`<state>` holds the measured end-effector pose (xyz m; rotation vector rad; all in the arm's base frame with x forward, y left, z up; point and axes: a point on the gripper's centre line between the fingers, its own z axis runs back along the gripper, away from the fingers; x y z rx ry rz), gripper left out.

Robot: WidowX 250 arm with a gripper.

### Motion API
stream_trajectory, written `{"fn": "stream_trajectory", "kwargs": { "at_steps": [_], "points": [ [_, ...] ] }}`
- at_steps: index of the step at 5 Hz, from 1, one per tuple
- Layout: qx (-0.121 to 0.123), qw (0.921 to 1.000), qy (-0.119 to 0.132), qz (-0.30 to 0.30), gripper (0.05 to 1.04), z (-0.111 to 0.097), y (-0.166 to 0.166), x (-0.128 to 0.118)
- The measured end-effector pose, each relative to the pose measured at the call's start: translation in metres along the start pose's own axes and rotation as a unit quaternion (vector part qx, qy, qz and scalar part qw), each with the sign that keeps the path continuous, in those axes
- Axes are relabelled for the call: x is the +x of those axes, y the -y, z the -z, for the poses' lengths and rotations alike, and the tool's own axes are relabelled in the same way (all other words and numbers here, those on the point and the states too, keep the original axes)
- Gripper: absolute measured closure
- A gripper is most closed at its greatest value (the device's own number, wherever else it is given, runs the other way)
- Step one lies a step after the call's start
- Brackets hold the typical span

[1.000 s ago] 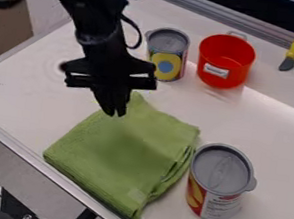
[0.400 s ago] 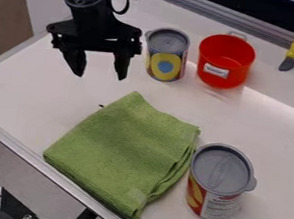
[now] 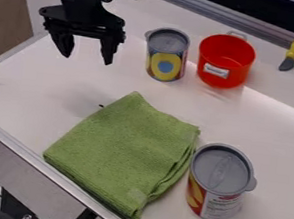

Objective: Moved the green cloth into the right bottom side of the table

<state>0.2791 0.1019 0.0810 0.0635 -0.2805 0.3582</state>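
Gripper [image 3: 86, 58] above the table [image 3: 31, 87], upper left; I see its fingers [image 3: 108, 51] parted. The green cloth [image 3: 127, 152] lies folded near the lower edge, just beside a can [image 3: 220, 183], apparently without contact.

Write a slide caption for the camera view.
Open gripper above the table, a folded green cloth lying beside a lidded can.

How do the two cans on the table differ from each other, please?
The can near the cloth looks larger in the picture than the can by the red pot. The near can has a red and white label with yellow shapes in view, while the far can shows a yellow patch with a blue spot. The near can stands beside the cloth, the far can beside the pot. Both stand upright with grey lids.
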Motion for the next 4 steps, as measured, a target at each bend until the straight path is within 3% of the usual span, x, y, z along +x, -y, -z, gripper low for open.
{"fn": "stream_trajectory", "kwargs": {
  "at_steps": [2, 4],
  "points": [
    [-0.002, 1.0, 0.008, -0.002, 0.084, -0.002, 0.05, 0.014],
    [0.007, 0.9996, -0.024, 0.012, 0.084, 0.01, 0.099, 0.02]
  ]
}}
